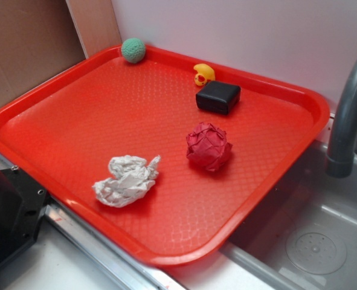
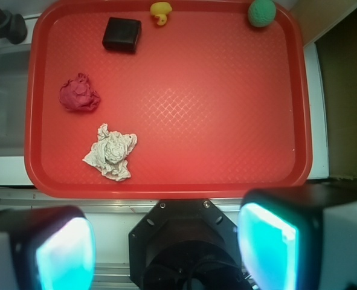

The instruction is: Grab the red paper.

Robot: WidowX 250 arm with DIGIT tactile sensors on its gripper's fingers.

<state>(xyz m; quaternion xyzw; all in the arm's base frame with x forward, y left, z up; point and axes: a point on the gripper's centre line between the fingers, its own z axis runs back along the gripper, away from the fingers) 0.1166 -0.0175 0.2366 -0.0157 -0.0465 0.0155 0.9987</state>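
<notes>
The red paper [image 1: 209, 147] is a dark red wrinkly ball resting on the red tray [image 1: 63, 115], right of centre in the exterior view. In the wrist view the red paper [image 2: 78, 93] lies at the tray's [image 2: 226, 109] left side. My gripper [image 2: 166, 251] hangs high above the tray's near edge, over the robot base, far from the paper. Its two fingers [image 2: 66, 254] stand wide apart with nothing between them. The gripper itself does not show in the exterior view.
A white paper wad [image 1: 127, 180] lies near the tray's front. A black box [image 1: 218, 96], a yellow toy [image 1: 203, 74] and a green ball [image 1: 133, 50] sit along the far edge. A grey sink [image 1: 311, 235] with a faucet [image 1: 347, 115] adjoins on the right.
</notes>
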